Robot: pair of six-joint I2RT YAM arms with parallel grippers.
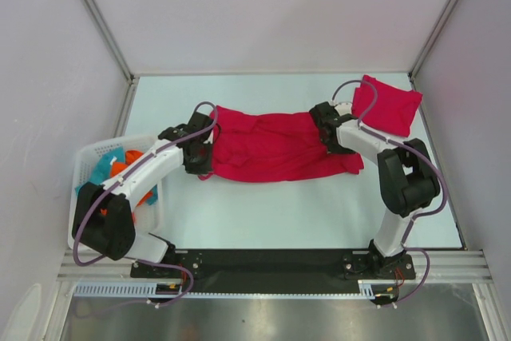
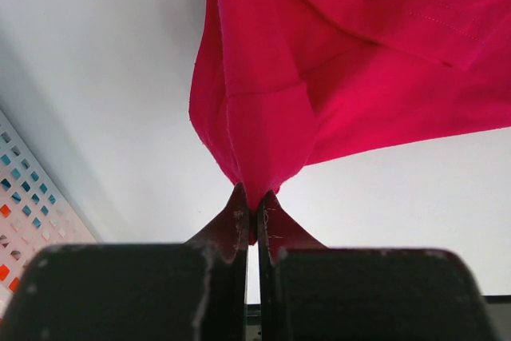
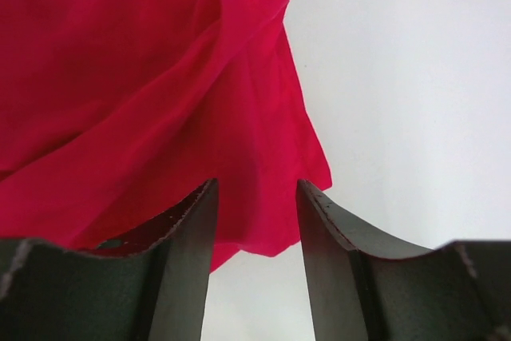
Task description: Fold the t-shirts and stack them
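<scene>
A crimson t-shirt (image 1: 275, 148) lies spread and rumpled across the middle of the table. My left gripper (image 1: 201, 152) is at its left edge, shut on a pinch of the red cloth (image 2: 263, 141); the cloth runs down between the fingertips (image 2: 254, 207). My right gripper (image 1: 326, 129) is at the shirt's upper right edge, open, with the cloth's corner (image 3: 271, 197) lying between and beyond the fingers, not clamped. A second crimson t-shirt (image 1: 389, 105) lies folded at the back right.
A white basket (image 1: 88, 167) with orange and blue cloth inside stands at the left, also seen in the left wrist view (image 2: 32, 197). Enclosure walls stand on both sides and behind. The black arm base rail (image 1: 271, 263) runs along the near edge.
</scene>
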